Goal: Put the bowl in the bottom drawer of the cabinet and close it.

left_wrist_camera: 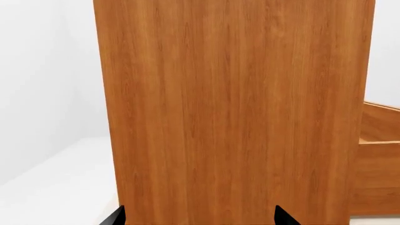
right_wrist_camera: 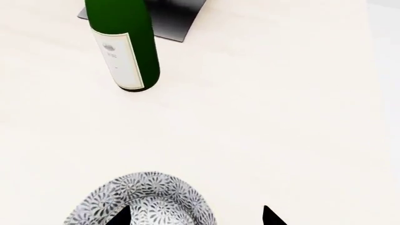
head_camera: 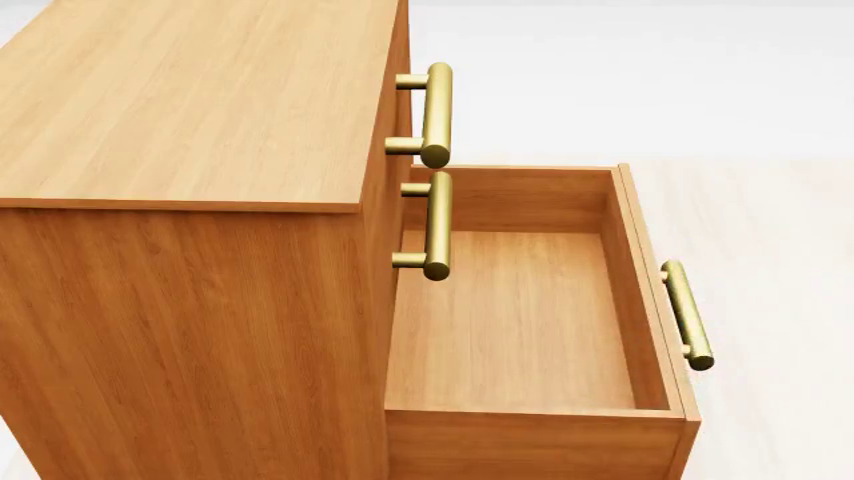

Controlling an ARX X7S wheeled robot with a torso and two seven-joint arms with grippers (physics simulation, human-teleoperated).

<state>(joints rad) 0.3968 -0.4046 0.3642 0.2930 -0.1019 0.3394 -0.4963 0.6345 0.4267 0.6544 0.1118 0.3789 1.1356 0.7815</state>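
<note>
The bowl (right_wrist_camera: 147,197), white inside with a speckled black-and-grey rim, stands on a pale surface in the right wrist view. My right gripper (right_wrist_camera: 196,219) is open just above it: one fingertip (right_wrist_camera: 122,218) is over the bowl's inside, the other (right_wrist_camera: 272,218) lies outside its rim. In the head view the cabinet (head_camera: 200,110) stands at the left, with its bottom drawer (head_camera: 514,320) pulled out and empty. The bowl and both grippers are out of the head view. My left gripper (left_wrist_camera: 200,220) is open, facing the cabinet's side panel (left_wrist_camera: 231,108) with nothing between its fingers.
A green wine bottle (right_wrist_camera: 125,47) with a white label stands beyond the bowl, next to a dark flat square (right_wrist_camera: 172,16). The two upper drawers are shut, their brass handles (head_camera: 437,115) projecting above the open drawer. The bottom drawer's own handle (head_camera: 687,315) sits on its front.
</note>
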